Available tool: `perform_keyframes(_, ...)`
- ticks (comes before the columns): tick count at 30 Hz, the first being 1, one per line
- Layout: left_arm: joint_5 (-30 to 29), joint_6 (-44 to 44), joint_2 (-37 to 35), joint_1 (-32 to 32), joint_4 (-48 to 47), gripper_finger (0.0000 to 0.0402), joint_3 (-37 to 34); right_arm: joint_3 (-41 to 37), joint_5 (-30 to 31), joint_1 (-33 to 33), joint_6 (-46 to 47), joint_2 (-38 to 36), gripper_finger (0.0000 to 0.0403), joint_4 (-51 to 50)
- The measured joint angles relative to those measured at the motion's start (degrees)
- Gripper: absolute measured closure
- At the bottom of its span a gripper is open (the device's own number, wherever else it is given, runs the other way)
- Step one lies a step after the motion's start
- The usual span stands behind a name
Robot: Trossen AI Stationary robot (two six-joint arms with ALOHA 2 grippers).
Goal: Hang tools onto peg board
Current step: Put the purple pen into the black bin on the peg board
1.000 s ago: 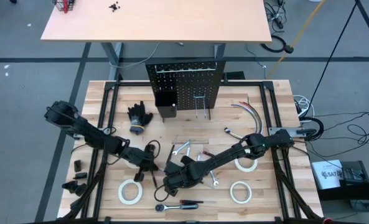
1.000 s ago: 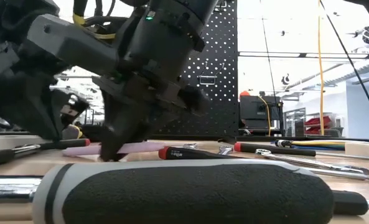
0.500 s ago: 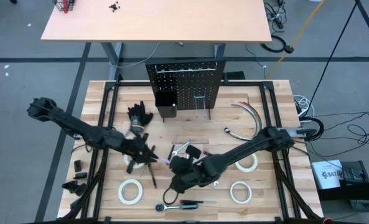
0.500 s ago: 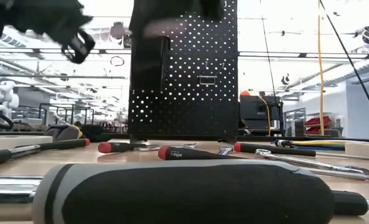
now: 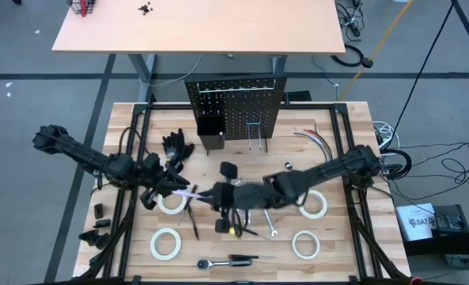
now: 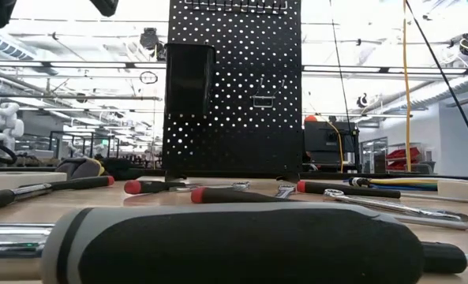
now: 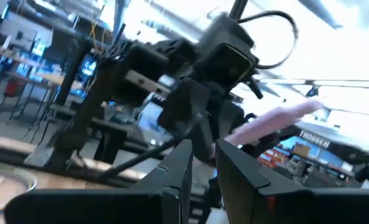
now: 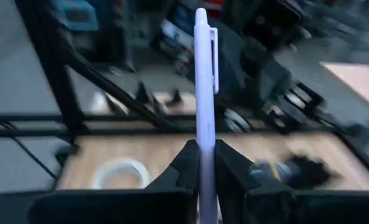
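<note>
The black peg board [image 5: 234, 111] stands upright at the table's far middle, with a black bin [image 5: 210, 131] and wire hooks [image 5: 258, 134] on it. White tape rolls [image 5: 164, 243], a ratchet [image 5: 210, 261], screwdrivers [image 5: 242, 258] and wrenches [image 5: 272, 226] lie flat on the wood. My right gripper [image 5: 216, 195] hovers over the table's middle, shut on a pale pink pen [image 5: 191, 192]. My left gripper [image 5: 171, 188] faces it from the left, open [image 7: 203, 158], its fingers close to the pen's free end with nothing between them. My right gripper pinches the pen near one end [image 8: 201, 134] between its two fingers. The pen runs on straight ahead along the fingers, its clip end [image 8: 206, 31] farthest from them. The fingers come roughly level from the table's right, and the pen is lifted clear, pointing at my left gripper.
Black gloves [image 5: 177, 146] lie left of the peg board and curved cables [image 5: 313, 142] to its right. Small black parts [image 5: 98, 226] sit at the left edge. In the low view the ratchet's handle [image 6: 234, 244] fills the foreground, with red-handled screwdrivers [image 6: 226, 194] behind it.
Both grippers have risen from the table and tipped from pointing down to about level. The pen, which lay on the wood a second ago, is lifted clear with my right gripper. My left gripper has hardly moved sideways.
</note>
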Motion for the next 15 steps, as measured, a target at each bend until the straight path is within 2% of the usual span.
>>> perform_keyframes(2,1.33,1.07,1.17,-0.07,3.46,0.0335,0.00,-2.04,-3.53,-1.78,0.21,-0.31,0.0381,2.52)
perform_keyframes(7,2.75,1.09,1.67,-0.12,4.02,0.0367,-0.02,-5.52,-12.24,-4.91,0.69,-0.41,0.0381,7.97)
perform_keyframes(11,2.00,0.97,2.06,-0.02,3.77,0.0396,-0.02,-6.42,-15.20,-6.83,-0.37,-0.39,0.0381,9.91)
perform_keyframes(15,-1.88,0.77,2.17,-0.04,2.67,0.0396,-0.02,-6.42,-16.34,-8.39,-0.36,-0.39,0.0381,9.99)
